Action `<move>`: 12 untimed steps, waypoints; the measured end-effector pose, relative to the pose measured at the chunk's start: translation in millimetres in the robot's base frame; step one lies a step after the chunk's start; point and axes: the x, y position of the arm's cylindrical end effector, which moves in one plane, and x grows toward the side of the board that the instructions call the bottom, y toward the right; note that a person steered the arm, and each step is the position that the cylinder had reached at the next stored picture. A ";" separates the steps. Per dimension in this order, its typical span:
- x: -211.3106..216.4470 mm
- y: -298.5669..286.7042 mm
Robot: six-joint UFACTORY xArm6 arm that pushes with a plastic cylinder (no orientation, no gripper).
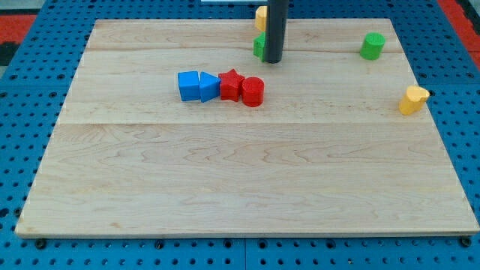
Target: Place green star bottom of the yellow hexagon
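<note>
The yellow hexagon (pixel 259 17) sits at the board's top edge, partly hidden by my rod. The green star (pixel 259 46) lies just below it, only its left part showing behind the rod. My tip (pixel 273 60) rests on the board against the star's right lower side.
A green cylinder (pixel 372 46) stands at the top right. A yellow block (pixel 412 99) lies near the right edge. A blue cube (pixel 188 85), blue triangle (pixel 208 87), red star (pixel 231 84) and red cylinder (pixel 253 91) form a row left of centre on the wooden board (pixel 240 180).
</note>
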 end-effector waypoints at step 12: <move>-37.1 -44.8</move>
